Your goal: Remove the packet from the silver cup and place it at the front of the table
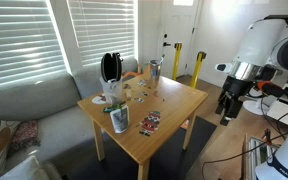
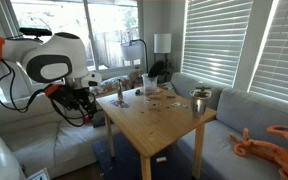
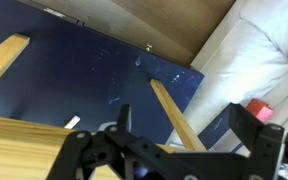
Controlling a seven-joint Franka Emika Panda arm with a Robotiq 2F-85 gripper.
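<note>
Pictured with gripper (image 1: 225,112) spread empty, low beside the table (image 1: 174,105), well apart from the packet (image 1: 115,109) in the silver cup (image 1: 119,121); liable to clip the edge or topple clutter (image 1: 150,122) crossing.

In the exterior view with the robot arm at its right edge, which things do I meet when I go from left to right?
grey sofa → flat packet → silver cup → gripper
</note>
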